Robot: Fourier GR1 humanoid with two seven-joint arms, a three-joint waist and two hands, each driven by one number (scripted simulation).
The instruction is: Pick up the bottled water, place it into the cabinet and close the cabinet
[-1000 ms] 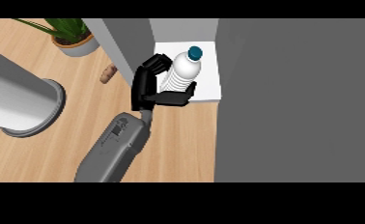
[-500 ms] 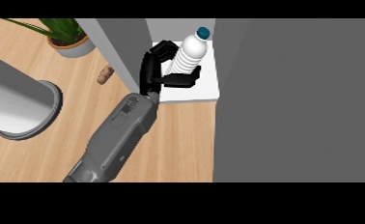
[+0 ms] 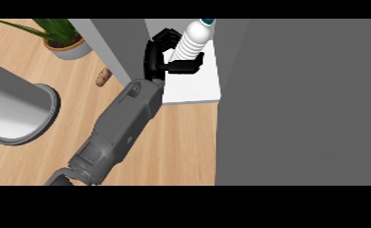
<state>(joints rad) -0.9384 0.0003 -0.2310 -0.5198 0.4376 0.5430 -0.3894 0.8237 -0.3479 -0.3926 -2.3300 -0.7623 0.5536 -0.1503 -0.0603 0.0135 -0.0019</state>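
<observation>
The bottled water (image 3: 194,42) is a white ribbed bottle with a teal cap, leaning slightly to the right. It is inside the cabinet, over the white shelf floor (image 3: 194,88). My left hand (image 3: 154,59) is shut on it from the left, fingers curled round its far side and thumb across its near side. My grey forearm (image 3: 119,124) runs in from the lower left. The cabinet's grey door (image 3: 290,99) stands open and fills the right of the view. Whether the bottle's base touches the shelf is hidden. My right hand does not show.
The cabinet's grey side wall (image 3: 116,38) stands just left of my hand. A potted plant (image 3: 62,38) is at the back left, with a small brown object (image 3: 102,77) near it. A large grey round vessel (image 3: 22,109) sits at the left on the wooden floor (image 3: 177,143).
My left hand has carried the bottle deeper into the cabinet, away from me, and the forearm has stretched out further. The bottle still leans to the right.
</observation>
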